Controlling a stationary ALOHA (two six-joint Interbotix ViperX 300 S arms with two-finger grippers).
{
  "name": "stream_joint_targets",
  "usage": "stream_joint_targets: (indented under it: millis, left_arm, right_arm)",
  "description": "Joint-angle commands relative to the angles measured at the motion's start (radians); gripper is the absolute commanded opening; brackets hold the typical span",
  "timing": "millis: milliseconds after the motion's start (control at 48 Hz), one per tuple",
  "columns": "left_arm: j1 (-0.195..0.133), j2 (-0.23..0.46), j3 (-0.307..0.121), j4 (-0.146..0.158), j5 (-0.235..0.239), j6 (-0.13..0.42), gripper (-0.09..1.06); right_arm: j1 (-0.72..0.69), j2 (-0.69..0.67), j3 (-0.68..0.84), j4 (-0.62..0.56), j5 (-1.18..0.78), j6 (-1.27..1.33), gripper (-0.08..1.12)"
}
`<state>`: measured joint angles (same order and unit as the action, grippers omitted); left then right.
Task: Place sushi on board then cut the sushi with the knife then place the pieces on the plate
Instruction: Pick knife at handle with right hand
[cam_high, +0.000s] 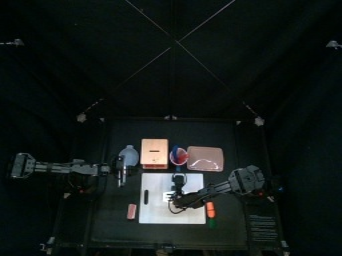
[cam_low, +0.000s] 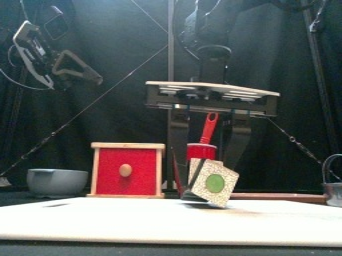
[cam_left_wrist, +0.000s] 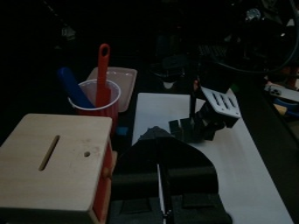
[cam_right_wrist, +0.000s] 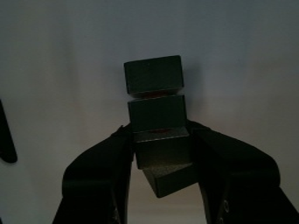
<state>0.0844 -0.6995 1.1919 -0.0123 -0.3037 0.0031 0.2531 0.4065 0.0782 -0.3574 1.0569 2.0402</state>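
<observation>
The dark green sushi roll (cam_low: 211, 183) hangs tilted just above the white cutting board (cam_low: 160, 222), with my right gripper (cam_low: 210, 172) shut on it. In the right wrist view the roll (cam_right_wrist: 156, 101) sticks out past the jaws as stacked blocks over the board (cam_right_wrist: 70, 70). From above, the right gripper (cam_high: 178, 197) is over the board's middle (cam_high: 156, 203). The red cup (cam_low: 199, 152) holds a red knife (cam_low: 209, 128) and a blue knife (cam_left_wrist: 68, 86). The pink tray (cam_high: 206, 158) lies at the back right. My left gripper (cam_high: 120, 179) rests, shut, left of the board.
A wooden box with a red drawer front (cam_low: 127, 170) stands behind the board, and a blue-grey bowl (cam_low: 56, 181) to its left. A small red toy (cam_high: 132, 210) lies left of the board and another small toy (cam_high: 211, 212) lies at its right.
</observation>
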Motion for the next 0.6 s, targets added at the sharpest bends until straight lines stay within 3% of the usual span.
stream_joint_targets:
  millis: [21, 396, 604]
  left_arm:
    - [0.003, 0.002, -0.015, 0.002, -0.003, 0.002, -0.02]
    - [0.014, 0.002, -0.012, 0.003, 0.002, 0.002, -0.02]
    - [0.025, 0.002, -0.012, 0.003, 0.029, 0.002, -0.02]
  right_arm:
    - [0.003, -0.015, -0.044, 0.012, 0.011, 0.003, 0.65]
    - [0.017, 0.002, -0.055, 0.014, 0.011, 0.003, 0.88]
    - [0.017, -0.002, -0.063, 0.026, 0.017, 0.002, 0.9]
